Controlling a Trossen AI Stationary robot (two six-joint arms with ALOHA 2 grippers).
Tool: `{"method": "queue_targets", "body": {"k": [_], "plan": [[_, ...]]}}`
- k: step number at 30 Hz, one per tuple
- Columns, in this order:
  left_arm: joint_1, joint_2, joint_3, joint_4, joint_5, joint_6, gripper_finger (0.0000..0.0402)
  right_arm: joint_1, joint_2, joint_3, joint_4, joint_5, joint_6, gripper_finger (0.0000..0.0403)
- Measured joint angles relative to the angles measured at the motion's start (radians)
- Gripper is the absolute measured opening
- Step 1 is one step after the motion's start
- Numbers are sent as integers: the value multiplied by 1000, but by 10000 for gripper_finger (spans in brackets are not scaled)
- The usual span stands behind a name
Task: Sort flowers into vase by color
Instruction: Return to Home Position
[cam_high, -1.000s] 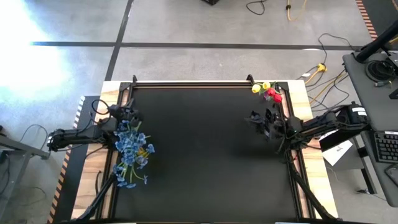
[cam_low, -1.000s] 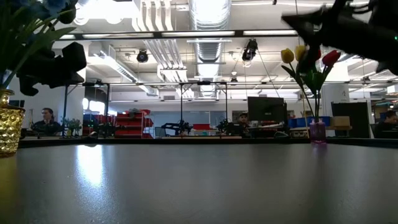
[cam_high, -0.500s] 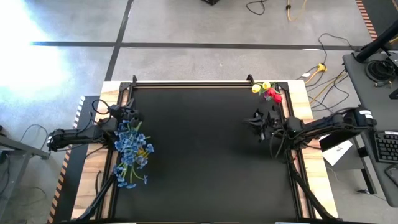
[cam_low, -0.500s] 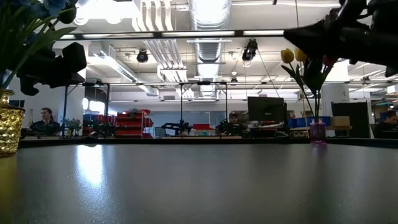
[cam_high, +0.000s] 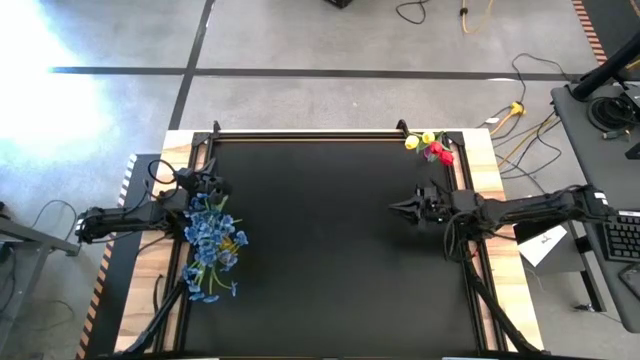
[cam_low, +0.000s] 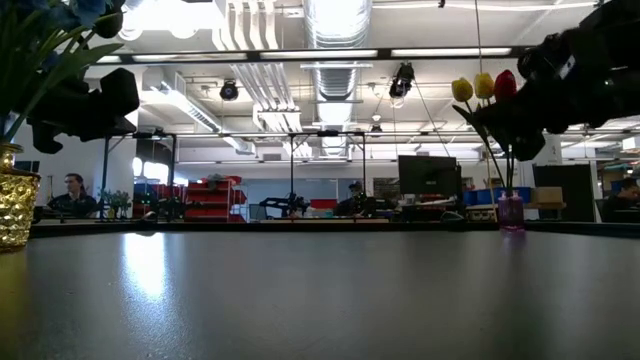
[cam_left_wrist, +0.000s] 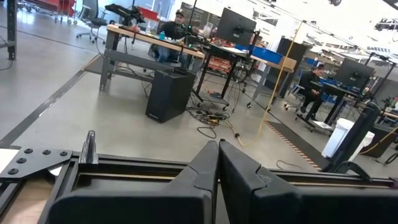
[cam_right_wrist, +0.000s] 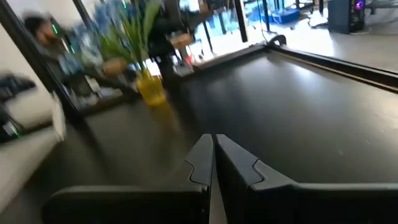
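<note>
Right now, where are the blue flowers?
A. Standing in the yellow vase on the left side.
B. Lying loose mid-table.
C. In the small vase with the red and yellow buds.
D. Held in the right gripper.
A: the blue flowers stand bunched in the yellow vase on the left side, and the right gripper is shut on nothing.

Flower bunch (cam_high: 212, 240) at table's (cam_high: 330, 250) left edge, tulips (cam_high: 428, 147) at far right corner
</note>
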Motion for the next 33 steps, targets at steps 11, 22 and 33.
{"method": "queue_targets", "body": {"k": [11, 22, 33], "plan": [[0, 0, 0, 0, 0, 0, 0, 0, -295, -1, -455, -8, -250, 13], [0, 0, 0, 2, 5, 0, 0, 0, -304, 24, -475, 20, -251, 13], [0, 0, 0, 3, 5, 0, 0, 0, -303, 25, -475, 20, -250, 13]]}}
